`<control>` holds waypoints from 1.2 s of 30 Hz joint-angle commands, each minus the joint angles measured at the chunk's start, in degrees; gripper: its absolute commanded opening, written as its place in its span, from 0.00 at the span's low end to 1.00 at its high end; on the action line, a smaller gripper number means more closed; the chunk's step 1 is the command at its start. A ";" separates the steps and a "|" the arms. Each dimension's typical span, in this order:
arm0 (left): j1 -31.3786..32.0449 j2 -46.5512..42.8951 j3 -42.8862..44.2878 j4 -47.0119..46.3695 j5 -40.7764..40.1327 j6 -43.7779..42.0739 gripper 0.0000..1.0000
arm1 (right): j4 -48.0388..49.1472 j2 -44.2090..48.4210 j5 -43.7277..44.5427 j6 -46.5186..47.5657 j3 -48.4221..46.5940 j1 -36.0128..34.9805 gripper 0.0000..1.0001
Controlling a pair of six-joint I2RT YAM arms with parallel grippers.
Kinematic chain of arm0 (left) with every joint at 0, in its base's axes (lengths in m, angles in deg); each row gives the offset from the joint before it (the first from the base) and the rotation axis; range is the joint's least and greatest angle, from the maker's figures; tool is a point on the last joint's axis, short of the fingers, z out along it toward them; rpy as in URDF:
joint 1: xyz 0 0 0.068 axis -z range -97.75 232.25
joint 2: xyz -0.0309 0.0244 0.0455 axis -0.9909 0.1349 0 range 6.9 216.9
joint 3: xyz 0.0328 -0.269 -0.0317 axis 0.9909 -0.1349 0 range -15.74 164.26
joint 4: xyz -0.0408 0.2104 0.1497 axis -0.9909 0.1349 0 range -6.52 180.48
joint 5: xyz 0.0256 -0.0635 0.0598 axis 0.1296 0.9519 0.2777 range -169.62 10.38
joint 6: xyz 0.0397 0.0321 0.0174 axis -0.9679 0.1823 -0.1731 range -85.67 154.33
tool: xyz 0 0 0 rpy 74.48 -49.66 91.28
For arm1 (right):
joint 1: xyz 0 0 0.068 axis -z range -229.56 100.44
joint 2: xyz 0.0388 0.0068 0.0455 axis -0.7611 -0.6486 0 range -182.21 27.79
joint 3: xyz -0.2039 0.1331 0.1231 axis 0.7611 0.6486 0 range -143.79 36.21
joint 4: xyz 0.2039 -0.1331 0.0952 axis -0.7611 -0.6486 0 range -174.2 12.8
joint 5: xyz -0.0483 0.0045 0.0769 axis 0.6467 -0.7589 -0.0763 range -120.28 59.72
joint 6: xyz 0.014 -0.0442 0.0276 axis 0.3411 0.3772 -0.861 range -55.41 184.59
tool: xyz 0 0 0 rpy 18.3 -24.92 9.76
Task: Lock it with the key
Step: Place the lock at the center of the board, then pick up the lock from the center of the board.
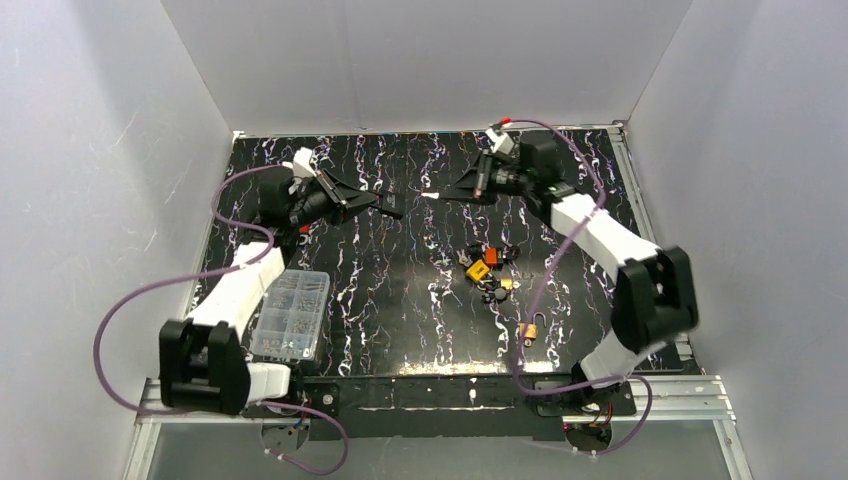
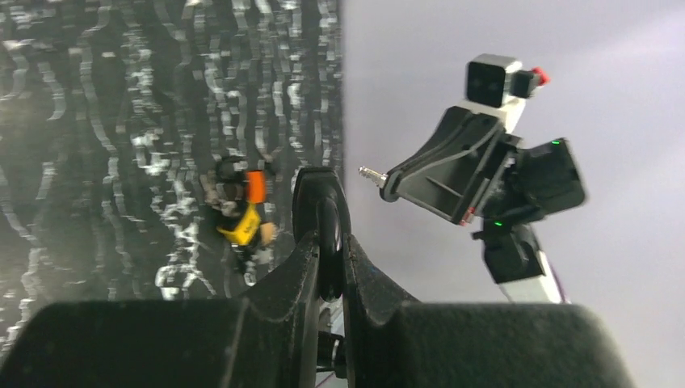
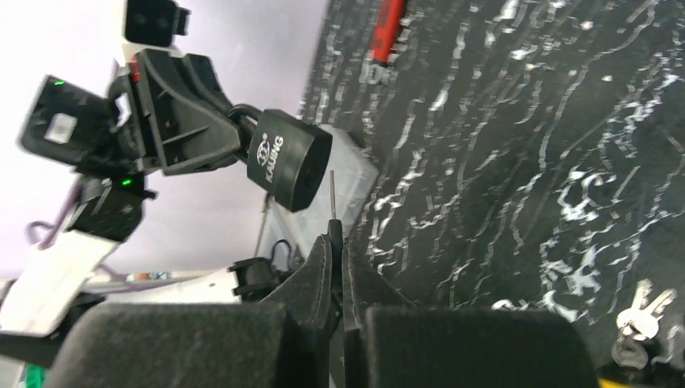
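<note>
My left gripper (image 1: pixel 365 203) is held above the mat, shut on a black padlock (image 1: pixel 392 211). In the left wrist view the padlock (image 2: pixel 321 212) stands edge-on between the fingers (image 2: pixel 300 259). My right gripper (image 1: pixel 468 188) faces it from the right, shut on a key (image 1: pixel 432 197) whose silver blade points at the padlock. In the right wrist view the thin key blade (image 3: pixel 332 194) sticks up from the closed gripper (image 3: pixel 336 234), just right of the padlock's body (image 3: pixel 287 158). A small gap separates the key tip and the padlock.
A clear box of small parts (image 1: pixel 290 315) sits by the left arm. A pile of small locks and keys (image 1: pixel 490 270) lies mid-mat, with a brass padlock (image 1: pixel 530 330) nearer the front. Loose keys (image 3: pixel 642 311) show at the right wrist view's lower right.
</note>
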 commanded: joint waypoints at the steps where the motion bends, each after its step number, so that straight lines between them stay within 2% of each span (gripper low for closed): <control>1: -0.04 7.51 5.93 5.53 -1.97 -8.59 0.00 | -9.19 -11.85 5.80 5.05 -9.85 -2.31 0.01; 5: -0.08 16.85 7.50 7.48 -3.06 -12.36 0.00 | -14.31 -21.92 8.61 4.96 -19.90 -3.88 0.01; 11: -0.04 32.34 11.10 7.96 1.19 -13.65 0.00 | -21.53 -35.14 9.27 3.92 -33.47 -6.14 0.01; 13: 0.05 35.84 14.56 16.89 -0.35 -18.08 0.02 | -24.15 -40.44 9.26 3.24 -38.60 -7.07 0.01; 14: -0.03 36.78 17.19 24.87 -4.31 -21.78 0.20 | -26.87 -43.18 9.02 3.75 -41.33 -7.55 0.01; 15: -0.03 37.12 18.96 31.19 -8.46 -24.64 0.46 | -28.93 -44.80 9.49 4.75 -43.38 -8.12 0.11; 16: 0.05 36.38 19.75 35.13 -13.47 -27.23 0.68 | -28.69 -45.14 9.43 4.79 -43.13 -8.33 0.32; 17: 0.07 35.65 20.62 37.05 -15.98 -28.62 0.79 | -28.75 -45.31 9.46 4.81 -43.22 -8.48 0.44; 18: 0.05 34.24 21.74 40.15 -20.11 -30.14 0.96 | -29.76 -45.13 9.92 5.40 -43.51 -8.54 0.52; 20: 0.50 29.34 22.36 43.12 -26.45 -32.51 0.98 | -34.89 -43.59 12.67 8.32 -45.36 -8.67 0.61; 21: 1.87 24.55 20.31 43.33 -28.52 -33.27 0.98 | -40.41 -39.38 17.17 11.17 -43.86 -8.69 0.62; 22: 2.69 22.78 19.63 43.49 -29.20 -33.63 0.98 | -41.03 -36.72 18.99 11.63 -42.50 -8.69 0.62; 31: 12.52 7.19 12.06 44.35 -28.81 -34.36 0.98 | -37.46 -4.29 34.09 12.82 -4.91 -8.71 0.61; 36: 19.27 3.39 10.29 44.93 -27.52 -32.49 0.98 | -38.55 9.54 39.61 11.47 8.98 -8.71 0.61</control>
